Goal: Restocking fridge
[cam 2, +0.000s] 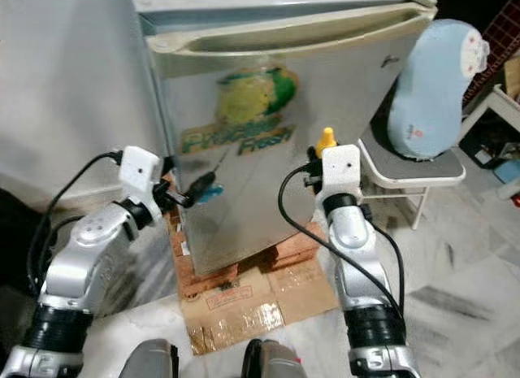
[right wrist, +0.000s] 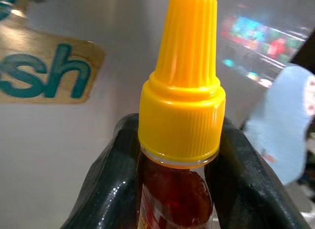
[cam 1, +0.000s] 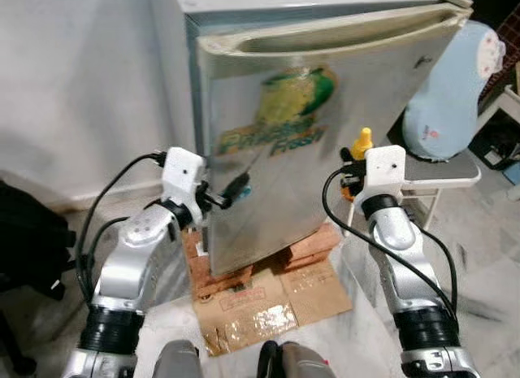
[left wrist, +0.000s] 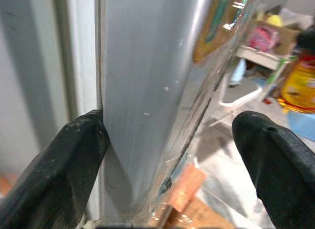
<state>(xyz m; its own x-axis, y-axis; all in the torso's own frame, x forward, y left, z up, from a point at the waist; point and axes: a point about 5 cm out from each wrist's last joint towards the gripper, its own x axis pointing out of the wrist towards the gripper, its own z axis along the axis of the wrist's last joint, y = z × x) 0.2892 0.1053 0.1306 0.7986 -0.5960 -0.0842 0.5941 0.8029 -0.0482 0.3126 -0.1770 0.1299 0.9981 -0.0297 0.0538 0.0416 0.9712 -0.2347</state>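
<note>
Right pincer (right wrist: 179, 155) clenched on bottle (right wrist: 179, 91) — label cut off; left pincer (left wrist: 162, 155) released, straddling fridge (cam 1: 325, 110) door edge

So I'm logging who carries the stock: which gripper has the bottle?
The right gripper: its fingers pinch the neck of the yellow-capped bottle. The left gripper is open, straddling the fridge door edge.

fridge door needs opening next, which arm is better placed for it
Left. The left gripper is open, its fingers straddling the edge of the shut fridge door. The right gripper is shut on the yellow-capped bottle, so it isn't free.
</note>
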